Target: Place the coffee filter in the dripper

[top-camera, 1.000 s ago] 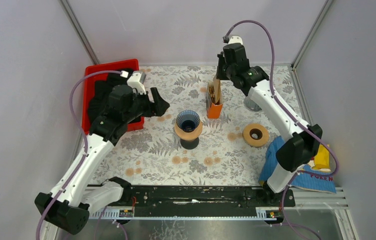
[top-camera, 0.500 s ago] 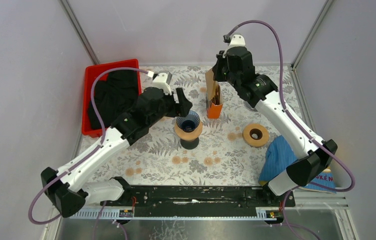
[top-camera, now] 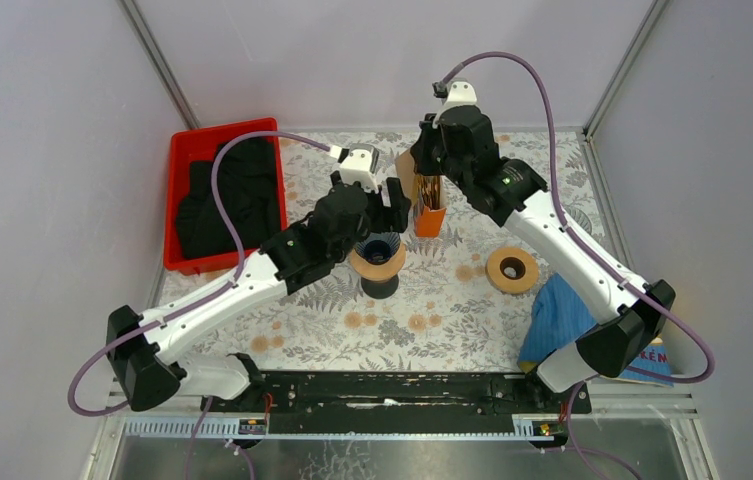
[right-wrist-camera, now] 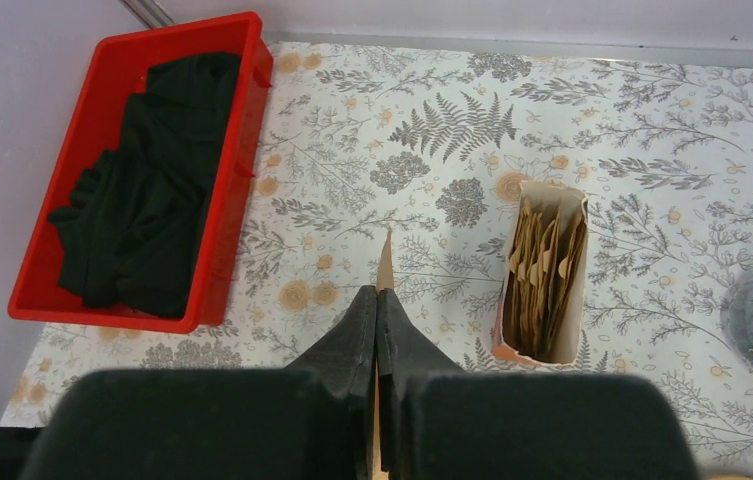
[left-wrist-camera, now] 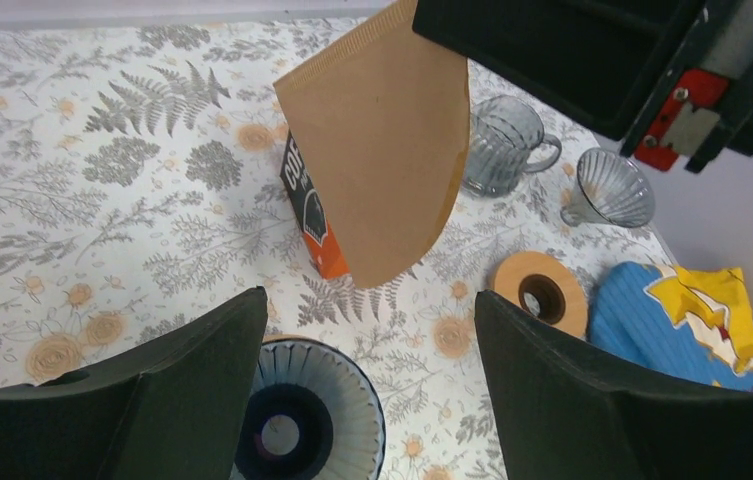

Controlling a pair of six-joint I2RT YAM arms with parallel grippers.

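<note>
A brown paper coffee filter hangs above the table with my right gripper shut on its top edge. In the right wrist view the filter shows edge-on between the closed fingers. The dripper, a blue ribbed cone on a wooden collar and black stand, sits mid-table. My left gripper hovers open above the dripper, with nothing between its fingers. From above, the filter hangs just behind and right of the left gripper.
An orange box of spare filters stands right of the dripper. A wooden ring, a blue cloth, a glass mug and a glass cone lie to the right. A red bin with black cloth is at the left.
My left arm swung right from near the red bin to above the dripper. My right gripper lifted the filter up and left, away from the orange box.
</note>
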